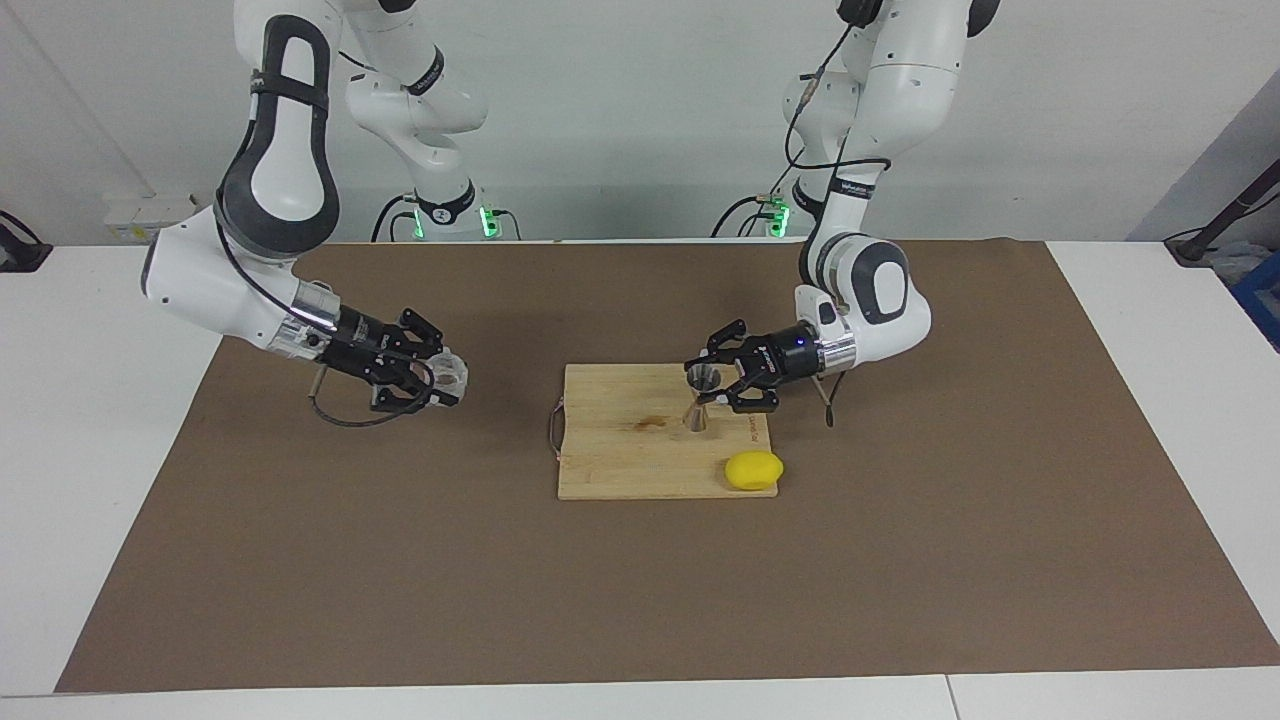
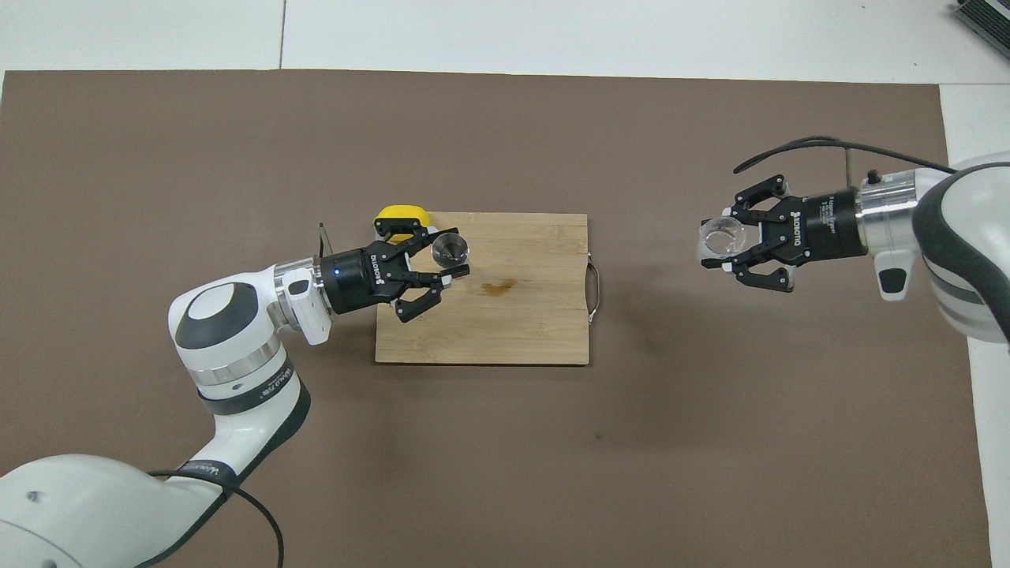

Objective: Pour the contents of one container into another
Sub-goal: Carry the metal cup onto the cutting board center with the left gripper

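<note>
Lemon [image 1: 754, 471] sits on the corner of the cutting board [image 1: 620, 460] farthest from the robots, toward the left arm's end; it plays no part in the pour. The board lies mid-table on the brown mat [image 1: 400, 600], with a small stain [image 1: 650, 423] near its middle.

Jigger [image 1: 701, 397] is held upright above the board, nearer the robots than the lemon, wide cone mouth up. Left gripper [image 1: 722, 383] is raised and horizontal over the board with its fingers either side of the jigger's upper cone. In the overhead view the fingers [image 2: 454, 271] look spread, with the jigger [image 2: 450, 248] between them; they hold it. Judgement: this arm is there to steady the receiving vessel, which is narrow-waisted and easy to tip.

Glass cup [image 1: 447, 374] is clamped in the right gripper [image 1: 432, 380], upright, mouth up, raised over the bare mat toward the right arm's end. It is well apart from the board and the jigger. Contents cannot be made out.

Judgement: cup level, so nothing has been poured yet. It must travel across to the jigger's mouth before any tilt. The mouth is small, so alignment matters.
</note>
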Action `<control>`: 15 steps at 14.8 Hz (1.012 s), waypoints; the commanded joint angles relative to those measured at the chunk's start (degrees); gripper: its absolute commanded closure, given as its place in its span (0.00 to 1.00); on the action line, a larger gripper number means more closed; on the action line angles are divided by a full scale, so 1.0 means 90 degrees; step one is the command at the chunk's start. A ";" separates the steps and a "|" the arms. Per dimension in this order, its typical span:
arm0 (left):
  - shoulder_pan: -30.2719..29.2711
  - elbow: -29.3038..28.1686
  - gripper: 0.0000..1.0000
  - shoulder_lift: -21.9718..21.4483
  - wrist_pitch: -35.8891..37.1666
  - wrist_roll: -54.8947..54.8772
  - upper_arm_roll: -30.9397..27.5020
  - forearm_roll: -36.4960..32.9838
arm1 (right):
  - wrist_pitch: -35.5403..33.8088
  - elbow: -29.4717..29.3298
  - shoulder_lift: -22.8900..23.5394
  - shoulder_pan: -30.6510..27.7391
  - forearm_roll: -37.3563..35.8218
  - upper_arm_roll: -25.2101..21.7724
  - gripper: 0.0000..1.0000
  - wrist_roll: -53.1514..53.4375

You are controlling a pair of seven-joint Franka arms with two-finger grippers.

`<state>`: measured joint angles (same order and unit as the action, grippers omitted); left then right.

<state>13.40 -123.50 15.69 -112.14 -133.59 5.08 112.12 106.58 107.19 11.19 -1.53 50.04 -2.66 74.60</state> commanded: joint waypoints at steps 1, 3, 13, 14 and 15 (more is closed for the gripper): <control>0.0463 -0.0155 0.56 -0.0112 -0.0399 -0.0302 -0.0096 0.0559 | 0.0072 0.0024 -0.0081 0.0043 -0.0160 0.0032 1.00 0.0285; 0.0804 -0.0145 0.56 -0.0103 -0.0683 -0.0585 -0.0096 0.1056 | 0.0228 0.0043 -0.0081 0.0112 -0.0160 0.0022 1.00 0.0276; 0.1265 -0.0067 0.56 0.0346 -0.1075 -0.1465 -0.0096 0.1937 | 0.0433 0.0053 -0.0072 0.0365 -0.0160 0.0031 1.00 0.0450; 0.1255 -0.0057 0.56 0.0347 -0.1075 -0.1523 -0.0096 0.1937 | 0.0501 0.0053 -0.0072 0.0443 -0.0160 0.0022 1.00 0.0567; 0.1265 -0.0057 0.56 0.0356 -0.1084 -0.1553 -0.0096 0.1937 | 0.0531 0.0043 -0.0062 0.0521 -0.0160 0.0022 1.00 0.0636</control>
<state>23.88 -124.16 18.64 -121.96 -145.31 4.90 127.88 109.73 107.26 11.19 1.84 50.02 -2.60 77.70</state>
